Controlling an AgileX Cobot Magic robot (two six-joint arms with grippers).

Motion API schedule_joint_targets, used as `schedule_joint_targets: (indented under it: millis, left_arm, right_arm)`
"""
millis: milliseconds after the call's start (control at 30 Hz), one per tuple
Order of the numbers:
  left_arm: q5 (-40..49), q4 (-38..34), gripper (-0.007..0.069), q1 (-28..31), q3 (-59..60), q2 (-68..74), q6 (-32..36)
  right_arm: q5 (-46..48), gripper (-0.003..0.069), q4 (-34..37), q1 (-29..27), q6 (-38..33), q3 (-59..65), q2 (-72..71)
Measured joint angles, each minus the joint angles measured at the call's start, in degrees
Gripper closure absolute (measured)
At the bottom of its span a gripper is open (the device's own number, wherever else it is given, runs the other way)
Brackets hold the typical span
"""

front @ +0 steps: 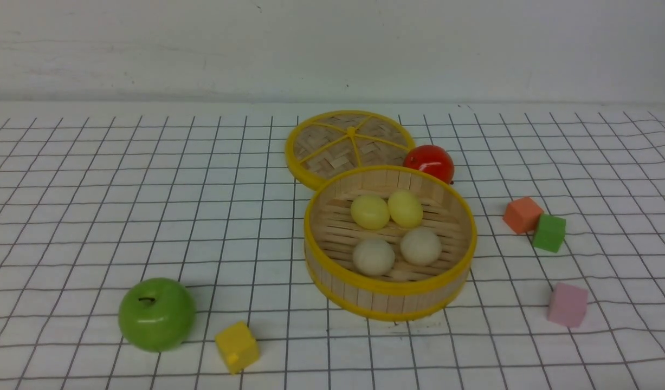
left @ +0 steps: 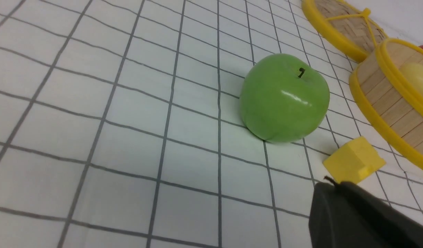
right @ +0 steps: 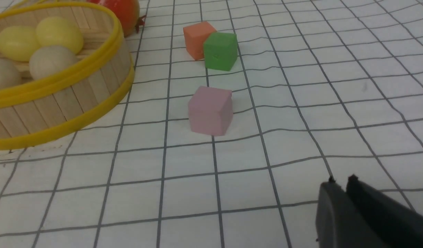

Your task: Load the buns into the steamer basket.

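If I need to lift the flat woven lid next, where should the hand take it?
Judging by its pose, grip the lid at its far-left rim, coming from above. It lies flat, so the thin yellow rim is the only edge to pinch; the steamer basket hides its near edge and the red fruit crowds its right.

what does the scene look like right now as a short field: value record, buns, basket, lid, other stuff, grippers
buns: two pale yellow buns and two beige-white buns, all four inside the basket
steamer basket: upright, uncovered
lid: flat on the cloth behind the basket
red fruit: behind the basket, beside the lid
green apple, yellow cube: near left
orange cube, green cube, pink cube: right
left gripper: shut, empty
right gripper: nearly closed, empty
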Motion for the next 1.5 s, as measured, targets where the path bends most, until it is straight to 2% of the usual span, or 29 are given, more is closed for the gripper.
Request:
schedule_joint_targets:
  millis: [1500]
  left_arm:
    - [0.0, 0.3, 0.0628, 0.0, 0.0, 0.0, 0.0]
  right_arm:
    - [0.0, 0.0545, 0.0, 0.0, -0.7, 0.0, 0.0]
